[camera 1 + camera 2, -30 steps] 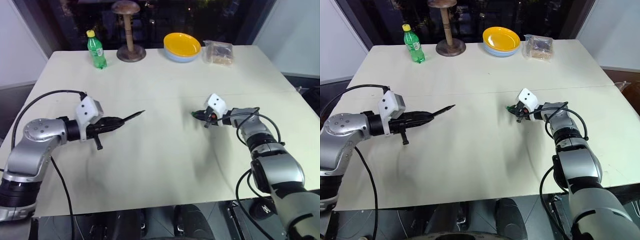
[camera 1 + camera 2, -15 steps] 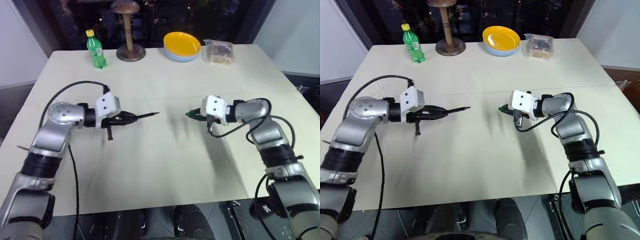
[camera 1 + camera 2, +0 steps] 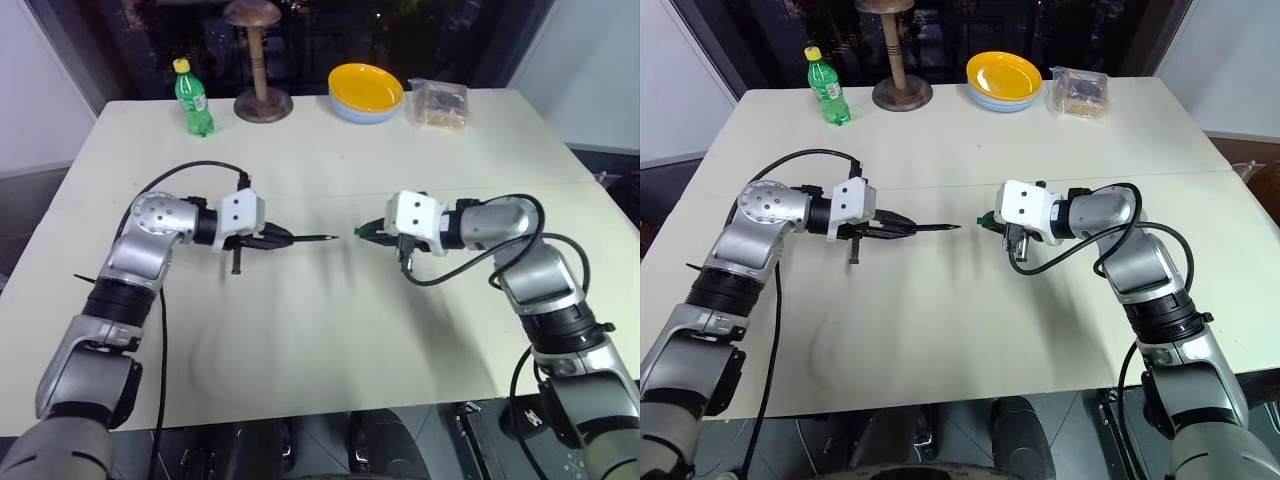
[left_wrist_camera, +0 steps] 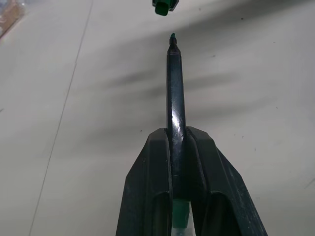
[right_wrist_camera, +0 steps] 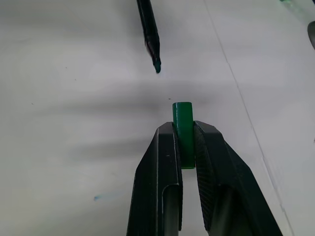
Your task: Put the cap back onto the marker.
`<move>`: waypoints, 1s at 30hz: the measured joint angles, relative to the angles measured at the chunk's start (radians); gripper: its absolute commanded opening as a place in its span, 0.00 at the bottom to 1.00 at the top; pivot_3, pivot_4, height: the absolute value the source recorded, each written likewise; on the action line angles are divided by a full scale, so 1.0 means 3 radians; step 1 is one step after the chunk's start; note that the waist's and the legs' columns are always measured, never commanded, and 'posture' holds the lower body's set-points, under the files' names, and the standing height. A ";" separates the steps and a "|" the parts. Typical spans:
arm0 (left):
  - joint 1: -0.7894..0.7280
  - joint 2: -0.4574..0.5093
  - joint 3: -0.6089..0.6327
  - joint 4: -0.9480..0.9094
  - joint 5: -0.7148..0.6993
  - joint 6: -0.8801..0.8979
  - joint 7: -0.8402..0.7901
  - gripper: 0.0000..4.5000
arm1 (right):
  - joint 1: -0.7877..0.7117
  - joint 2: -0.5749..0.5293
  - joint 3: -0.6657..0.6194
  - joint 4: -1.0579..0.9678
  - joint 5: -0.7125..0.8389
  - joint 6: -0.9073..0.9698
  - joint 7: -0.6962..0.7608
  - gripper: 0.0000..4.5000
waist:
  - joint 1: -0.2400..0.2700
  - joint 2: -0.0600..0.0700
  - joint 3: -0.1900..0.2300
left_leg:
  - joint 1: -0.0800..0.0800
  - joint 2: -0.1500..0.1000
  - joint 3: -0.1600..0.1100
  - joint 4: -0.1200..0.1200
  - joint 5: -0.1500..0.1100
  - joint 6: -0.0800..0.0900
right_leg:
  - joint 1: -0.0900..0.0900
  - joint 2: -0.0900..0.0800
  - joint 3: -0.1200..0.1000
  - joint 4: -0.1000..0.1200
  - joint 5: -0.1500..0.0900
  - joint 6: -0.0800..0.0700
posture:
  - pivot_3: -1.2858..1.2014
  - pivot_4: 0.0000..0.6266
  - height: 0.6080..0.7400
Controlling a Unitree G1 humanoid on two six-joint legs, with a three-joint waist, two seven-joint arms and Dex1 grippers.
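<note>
We are working over the middle of the pale table (image 3: 300, 340), well in from its near edge and far from the bottle, wooden stand, yellow bowl and packet lined along its far edge.

Our left gripper (image 3: 280, 238) is clamped tight on the marker (image 3: 312, 238), which sticks out past the fingers and points across toward our other arm, held clear above the table top. In the left wrist view the black fingers (image 4: 152, 187) pinch the barrel well back from the tip, leaving a long free length with the green nib exposed. We judge the marker light, stiff and glossy, so it could slide or swivel in the grip if pushed along its length; holding nearer the nib would steady it.

Our right gripper (image 3: 372, 231) is closed on the cap (image 5: 182, 118), its open end poking out beyond the fingertips and facing the nib across a small gap, slightly off line in both wrist views. The cap looks tiny, hard and smooth, gripped by its rear half. That seems the right place, since it leaves the mouth free, but a sideways knock could easily twist it loose.
</note>
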 measured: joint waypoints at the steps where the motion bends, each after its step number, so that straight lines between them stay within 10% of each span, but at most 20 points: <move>1: 0.0000 0.0000 0.0000 0.0000 0.0001 -0.0002 0.0000 0.00 | 0.0000 0.0000 0.0012 -0.0006 0.0006 0.0016 0.0000 0.02 | -0.0001 0.0000 0.0000 | 0.0000 0.0000 0.0000 0.0000 0.0000 0.0000 | 0.0000 0.0000 0.0000 0.0000 0.0000 0.0000 | 0.52 0.24 1.00; 30: 0.0001 0.0000 0.0001 -0.0149 0.0000 0.0064 0.0041 0.00 | -0.0062 0.0019 0.0142 -0.0076 0.0066 0.0075 -0.0105 0.02 | 0.0001 0.0000 0.0000 | 0.0000 0.0000 0.0000 0.0000 0.0000 0.0000 | 0.0000 0.0000 0.0000 0.0000 0.0000 0.0000 | 0.52 0.24 1.00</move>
